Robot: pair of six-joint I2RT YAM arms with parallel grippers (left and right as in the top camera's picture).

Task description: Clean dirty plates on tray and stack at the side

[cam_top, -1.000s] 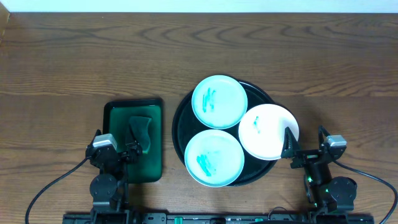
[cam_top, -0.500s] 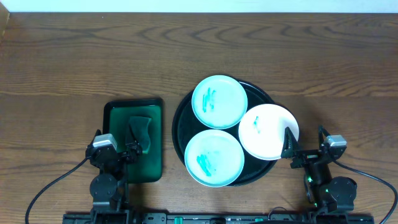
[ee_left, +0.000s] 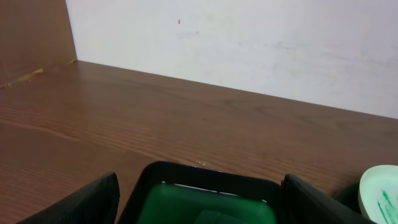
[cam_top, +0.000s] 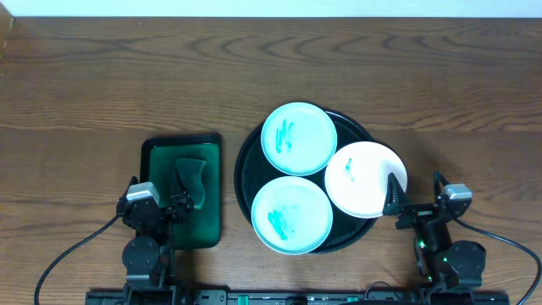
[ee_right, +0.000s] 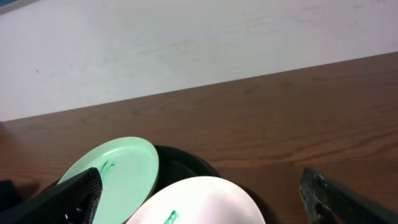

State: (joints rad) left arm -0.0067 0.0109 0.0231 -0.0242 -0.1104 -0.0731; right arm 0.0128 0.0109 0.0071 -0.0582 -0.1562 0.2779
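Plates [cam_top: 298, 137], 3 w/ green smears, sit on black tray [cam_top: 243, 174]; I see left gripper [ee_left: 200, 183] & right gripper [ee_right: 200, 180] jaws wide apart, holding nothing.

A dark green rectangular tray [ee_left: 208, 196] lay on the brown wooden table [ee_left: 186, 118]. The left gripper [ee_left: 200, 186] held its black fingers [ee_left: 87, 205] wide apart, one on either side of the tray. Right of the tray showed the edge of a pale mint-green plate [ee_left: 380, 190] with a teal smear. Beyond the tray rose a white wall [ee_left: 249, 43].

Overhead looks straight down; low wrist views face the wall [ee_left: 249, 37] (all catch the plates [cam_top: 298, 138])
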